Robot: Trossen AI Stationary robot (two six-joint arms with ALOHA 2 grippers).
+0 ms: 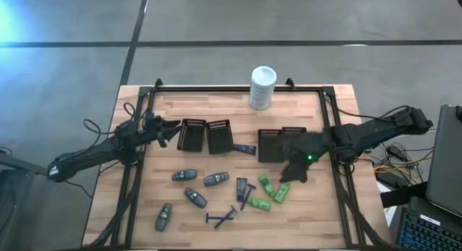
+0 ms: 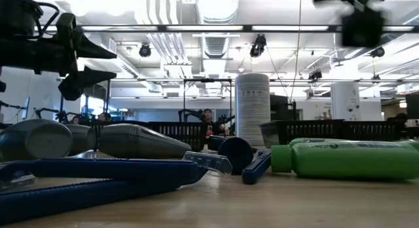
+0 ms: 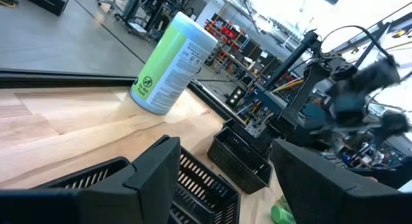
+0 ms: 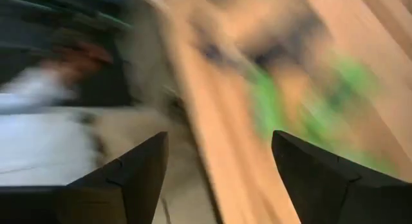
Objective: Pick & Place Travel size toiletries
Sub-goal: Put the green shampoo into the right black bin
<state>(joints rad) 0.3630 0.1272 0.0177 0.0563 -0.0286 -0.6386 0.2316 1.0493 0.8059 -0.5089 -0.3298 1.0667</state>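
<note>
High view showed the wooden table from straight above, with the travel toiletries scattered across its 6 o'clock half. Four grey oval bottles lay toward 7 o'clock, one of them alone near the 7 o'clock corner. Dark blue razors lay at 6 o'clock, and a flat packet lay just beside the black trays near the centre. Bright green little bottles clustered toward 5 o'clock.

Right gripper hovered at about 4 o'clock, just above the green cluster, one green bottle showing right beside it. Right wrist view showed its fingers spread apart with nothing between them, and green smears on the wood beyond.

Left gripper waited at 9 o'clock, beside the two black slotted trays. Left wrist view showed its fingers held apart and empty over a tray.

Two more black trays sat right of centre, and a white cylindrical container stood upright at 12 o'clock.
</note>
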